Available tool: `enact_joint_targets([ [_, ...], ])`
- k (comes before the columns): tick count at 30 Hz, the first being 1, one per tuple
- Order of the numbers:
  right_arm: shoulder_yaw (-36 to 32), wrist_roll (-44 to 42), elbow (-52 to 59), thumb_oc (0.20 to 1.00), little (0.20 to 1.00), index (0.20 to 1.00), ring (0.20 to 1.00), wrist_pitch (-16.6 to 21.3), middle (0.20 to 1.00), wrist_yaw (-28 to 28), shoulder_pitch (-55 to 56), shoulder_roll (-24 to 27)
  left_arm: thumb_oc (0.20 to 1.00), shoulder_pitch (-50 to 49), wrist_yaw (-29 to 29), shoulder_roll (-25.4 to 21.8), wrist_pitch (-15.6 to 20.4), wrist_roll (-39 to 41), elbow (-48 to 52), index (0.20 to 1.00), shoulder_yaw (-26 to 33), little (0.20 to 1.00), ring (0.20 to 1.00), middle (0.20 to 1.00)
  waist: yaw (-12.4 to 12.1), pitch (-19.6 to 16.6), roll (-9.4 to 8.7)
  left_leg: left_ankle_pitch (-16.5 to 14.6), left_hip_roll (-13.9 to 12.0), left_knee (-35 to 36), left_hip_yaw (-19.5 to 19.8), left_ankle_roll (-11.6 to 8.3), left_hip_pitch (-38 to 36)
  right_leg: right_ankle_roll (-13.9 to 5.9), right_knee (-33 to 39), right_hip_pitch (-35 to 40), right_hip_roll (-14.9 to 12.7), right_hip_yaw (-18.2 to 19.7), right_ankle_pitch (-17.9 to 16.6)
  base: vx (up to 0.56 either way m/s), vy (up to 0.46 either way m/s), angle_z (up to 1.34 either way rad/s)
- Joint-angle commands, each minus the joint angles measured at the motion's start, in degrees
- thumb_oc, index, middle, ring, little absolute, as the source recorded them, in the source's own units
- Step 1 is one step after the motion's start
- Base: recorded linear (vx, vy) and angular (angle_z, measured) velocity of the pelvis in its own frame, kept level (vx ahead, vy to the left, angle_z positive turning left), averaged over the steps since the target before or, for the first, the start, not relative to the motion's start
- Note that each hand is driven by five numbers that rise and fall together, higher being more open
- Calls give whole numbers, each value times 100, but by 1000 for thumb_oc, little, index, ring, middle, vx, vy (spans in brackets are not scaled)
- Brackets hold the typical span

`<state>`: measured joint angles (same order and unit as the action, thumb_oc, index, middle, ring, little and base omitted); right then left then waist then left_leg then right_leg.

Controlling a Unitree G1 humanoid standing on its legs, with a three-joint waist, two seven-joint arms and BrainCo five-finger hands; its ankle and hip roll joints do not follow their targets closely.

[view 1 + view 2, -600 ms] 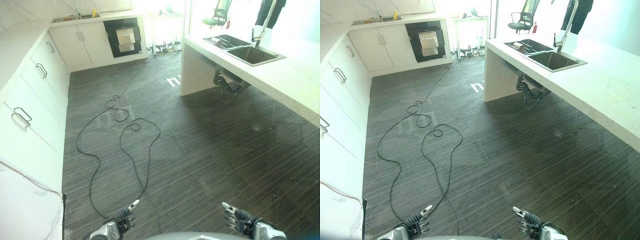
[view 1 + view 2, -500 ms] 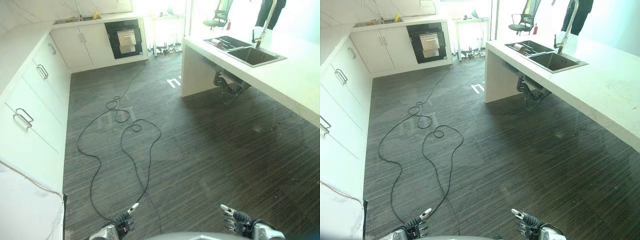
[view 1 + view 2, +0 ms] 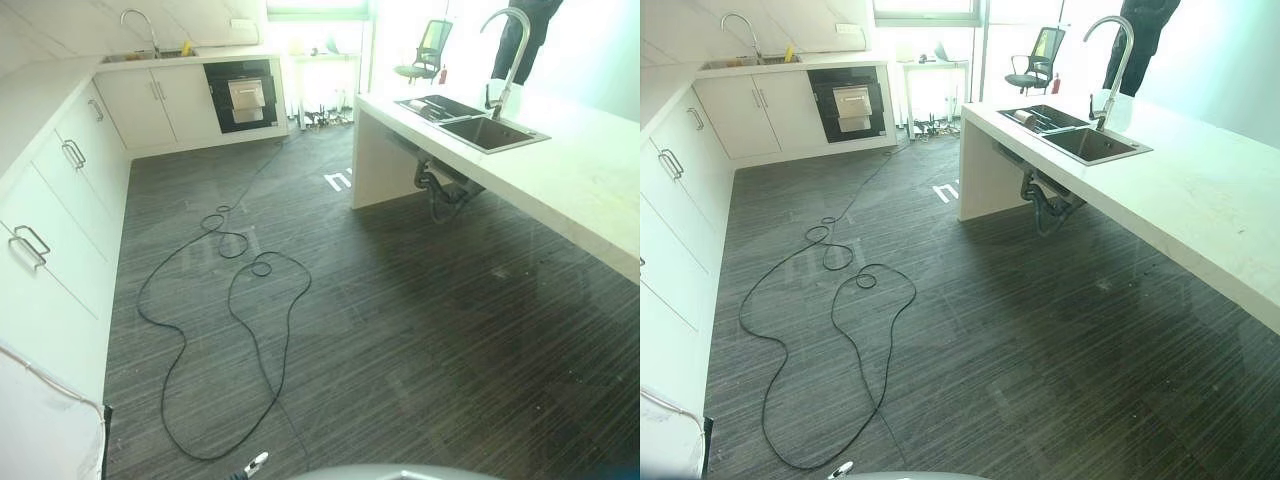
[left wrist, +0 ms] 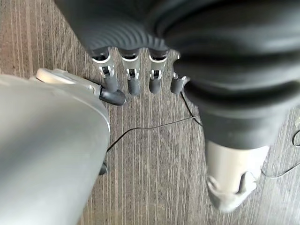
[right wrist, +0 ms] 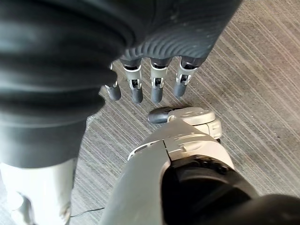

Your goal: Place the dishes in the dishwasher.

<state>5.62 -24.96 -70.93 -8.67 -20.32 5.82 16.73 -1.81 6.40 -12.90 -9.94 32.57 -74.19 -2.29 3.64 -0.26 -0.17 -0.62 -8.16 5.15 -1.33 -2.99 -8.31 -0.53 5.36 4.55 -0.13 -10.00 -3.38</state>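
Hanging low at the robot's sides, both robot hands are empty: the left robot hand (image 4: pixel 136 75) shows relaxed, straight fingers pointing down at the floor (image 3: pixel 400 330), and the right robot hand (image 5: pixel 150 79) looks the same, fingers loose and holding nothing. A fingertip of the left one peeks in at the bottom edge of the left eye view. By my judgement the step in hand is the approach, before any dish has been touched. Well ahead of the right robot hand and off to its side runs a long white worktop (image 3: pixel 1200 200), and further along it sits a sink (image 3: pixel 1095 145) with a tall curved tap (image 3: pixel 1110 60); beside the sink, further still, is a dark tray-like basin (image 3: pixel 1040 118) with something pale in it, which may be the dishes, though it is too small to tell. Far ahead of the left robot hand, set into the white cabinets (image 3: pixel 160 100) on the back wall, is a dark appliance with a silver front panel (image 3: pixel 245 95), likely the dishwasher; I cannot tell whether its door is open. The next move calls for walking up to the sink end of the worktop, raising a robot hand over it, and finding the dishes before grasping one.
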Motion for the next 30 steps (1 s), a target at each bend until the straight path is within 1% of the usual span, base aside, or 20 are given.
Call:
enact_joint_targets([
  [1, -198, -124, -136, 1000, 1000, 1000, 1000, 173, 1000, -72, -612, 6, 1000, 501, -60, 56, 84, -106, -87, 1000, 160, 1000, 1000, 1000, 9, 539, -112, -264, 148, -829, -295, -165, 245, -283, -36, 482, -161, 684, 603, 20, -103, -10],
  [2, -199, -120, -106, 1000, 1000, 1000, 1000, 175, 1000, -66, -632, 19, 1000, 506, -55, 58, 67, -122, -62, 1000, 184, 1000, 1000, 1000, 15, 592, -163, -252, 186, -1343, -371, -152, 430, -251, -36, 490, -180, 687, 583, 28, -170, -3],
  [4, -180, -117, 28, 1000, 1000, 1000, 1000, 205, 1000, -41, -715, 82, 1000, 528, 22, 46, 50, -160, -24, 1000, 234, 1000, 1000, 1000, 13, 848, -328, -77, 151, -3363, -486, -61, 1363, -55, -198, 473, -159, 771, 561, 78, -216, 13],
  [5, -182, -116, 37, 1000, 1000, 1000, 1000, 229, 1000, -31, -724, 90, 1000, 526, 27, 49, 47, -179, -23, 1000, 237, 1000, 1000, 1000, 18, 874, -315, -51, 104, -3533, -516, -58, 1496, -28, -239, 470, -122, 776, 575, 210, -183, 18],
  [6, -216, -122, 75, 1000, 1000, 1000, 1000, 281, 1000, 13, -729, 97, 1000, 507, 73, 49, 28, -253, -6, 1000, 251, 1000, 1000, 1000, 11, 974, -277, 217, -32, -3444, -714, -119, 1713, 9, -362, 550, -16, 808, 678, 284, -50, 16],
  [8, -274, -118, 81, 1000, 1000, 1000, 1000, 345, 1000, 42, -732, 86, 1000, 456, 72, 78, 22, -274, -51, 1000, 236, 1000, 1000, 1000, -52, 1088, -184, 548, -61, -2642, -877, -182, 1790, -19, -447, 763, 115, 856, 868, 358, 31, -1],
  [9, -275, -118, 81, 1000, 1000, 1000, 1000, 346, 1000, 41, -732, 87, 1000, 455, 72, 79, 22, -274, -51, 1000, 235, 1000, 1000, 1000, -55, 1103, -194, 553, -49, -2623, -885, -181, 1760, -22, -445, 784, 103, 857, 873, 465, 124, -14],
  [10, -300, -25, 59, 1000, 1000, 1000, 1000, 412, 1000, -10, -730, 102, 1000, 373, 21, 136, 56, -294, -66, 1000, 214, 1000, 1000, 1000, -97, 1102, -64, 824, -16, -1513, -948, -222, 1689, -78, -401, 974, 228, 960, 1003, 489, 144, -25],
  [11, -311, 45, 52, 1000, 1000, 1000, 1000, 441, 1000, -79, -723, 142, 1000, 321, -4, 155, 69, -270, -87, 1000, 191, 1000, 1000, 1000, -139, 1092, -11, 1037, -27, -905, -902, -248, 1644, -105, -334, 1113, 268, 1027, 1080, 613, 181, -39],
  [13, -291, 110, 48, 1000, 1000, 1000, 1000, 466, 1000, -143, -712, 175, 1000, 253, -35, 144, 88, -225, -109, 1000, 156, 1000, 1000, 1000, -210, 1069, 22, 1249, -52, -191, -801, -274, 1651, -155, -270, 1283, 286, 1113, 1195, 366, 101, -30],
  [15, -233, 177, 17, 1000, 1000, 1000, 1000, 494, 1000, -200, -721, 215, 1000, 155, -87, 108, 109, -161, -170, 1000, 172, 1000, 1000, 1000, -306, 1019, 8, 1322, -97, -15, -530, -292, 1885, -192, -223, 1536, 262, 1277, 1456, 536, 172, -22],
  [16, -200, 153, -26, 1000, 1000, 1000, 1000, 433, 1000, -143, -756, 187, 1000, 91, -77, 102, 151, -280, -253, 1000, 238, 1000, 1000, 1000, -372, 941, -13, 1226, -118, -15, -675, -258, 1934, -263, -269, 1722, 175, 1308, 1672, 700, 261, -40],
  [19, -206, 188, -81, 1000, 1000, 1000, 1000, 350, 1000, -21, -752, 109, 1000, 98, -65, 48, 75, -412, -290, 1000, 272, 1000, 1000, 1000, -465, 809, -53, 1096, -40, -40, -739, -171, 1864, -418, -487, 1837, -15, 1247, 1902, 594, 245, -33],
  [21, -292, 198, -149, 1000, 1000, 1000, 1000, 349, 1000, 74, -681, 18, 1000, 164, -48, -38, -21, -729, -274, 1000, 271, 1000, 1000, 1000, -521, 732, -109, 1021, 94, -424, -832, -116, 1996, -564, -771, 1919, -184, 1041, 2048, 576, 246, -1],
  [23, -394, 8, -141, 1000, 1000, 1000, 1000, 364, 1000, 120, -590, -95, 1000, 348, 126, -121, -48, -1021, -186, 1000, 120, 1000, 1000, 1000, -523, 601, -294, 790, 425, -338, -822, 173, 1756, -1010, -2071, 1515, -654, 650, 825, 765, 385, -17],
  [24, -450, -15, -72, 1000, 1000, 1000, 1000, 447, 1000, 78, -467, -121, 1000, 523, 259, -116, -76, -1132, -99, 1000, -132, 1000, 1000, 1000, -439, 549, -172, 650, 505, -140, -846, 325, 1433, -1150, -3727, 892, -946, 553, -297, 621, 367, -10],
  [25, -455, 13, -48, 1000, 1000, 1000, 1000, 485, 1000, 40, -430, -112, 1000, 555, 289, -108, -73, -1192, -62, 1000, -224, 1000, 1000, 1000, -385, 564, -131, 571, 557, -94, -833, 369, 1272, -1123, -4255, 575, -1028, 517, -432, 714, 409, -31],
  [26, -396, 7, -6, 1000, 1000, 1000, 1000, 530, 1000, -2, -438, -78, 1000, 586, 315, -82, -56, -1310, 34, 1000, -385, 1000, 1000, 1000, -292, 575, -1, 425, 572, -15, -807, 424, 1022, -1028, -4820, -184, -1006, 519, -644, 406, 211, -11],
  [28, -274, -45, 54, 1000, 1000, 1000, 1000, 529, 1000, -13, -492, -76, 1000, 623, 353, -78, -16, -1243, 102, 1000, -569, 1000, 1000, 1000, -202, 633, -18, 354, 664, -15, -747, 473, 840, -934, -4690, -654, -878, 359, -304, 420, 96, -6],
  [30, -123, -187, 107, 1000, 1000, 1000, 1000, 594, 1000, -3, -552, -102, 1000, 727, 319, -49, -9, -915, 188, 1000, -715, 1000, 1000, 1000, -83, 685, -9, 309, 682, -15, -657, 443, 637, -867, -4042, -1086, -623, 54, -11, 471, -25, -3],
])
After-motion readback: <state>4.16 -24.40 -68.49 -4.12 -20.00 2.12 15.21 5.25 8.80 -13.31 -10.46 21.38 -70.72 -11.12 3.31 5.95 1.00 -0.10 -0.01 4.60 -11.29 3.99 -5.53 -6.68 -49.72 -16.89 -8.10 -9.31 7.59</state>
